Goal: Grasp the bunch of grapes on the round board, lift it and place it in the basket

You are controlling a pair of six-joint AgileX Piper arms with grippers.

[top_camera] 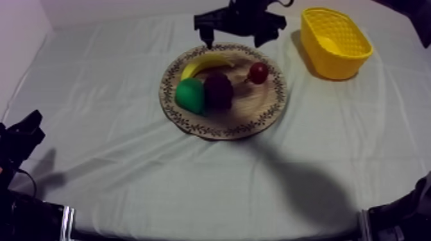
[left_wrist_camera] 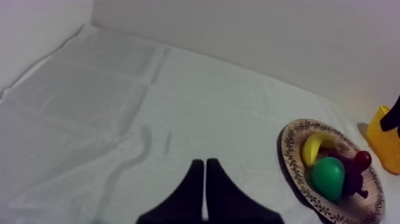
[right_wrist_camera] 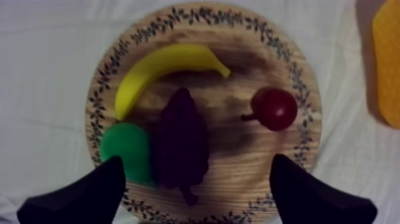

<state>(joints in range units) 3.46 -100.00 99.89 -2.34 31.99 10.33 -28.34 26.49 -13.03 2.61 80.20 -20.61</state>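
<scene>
My right gripper (right_wrist_camera: 199, 173), fingers apart and empty, hovers over the bunch of grapes (right_wrist_camera: 181, 140), which lies ungrasped on the wooden board (top_camera: 272, 110) at the top view's centre, so I judge that grasping, lifting and carrying to the yellow basket (top_camera: 335, 43) at upper right are all left, while my left gripper (left_wrist_camera: 205, 170) rests with fingers together.

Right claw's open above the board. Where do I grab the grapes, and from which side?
Probably best: take the bunch of grapes across its thick middle, straight down with the right claw. It lies long and narrow; the pear sits against one flank, bare board on the other.
</scene>
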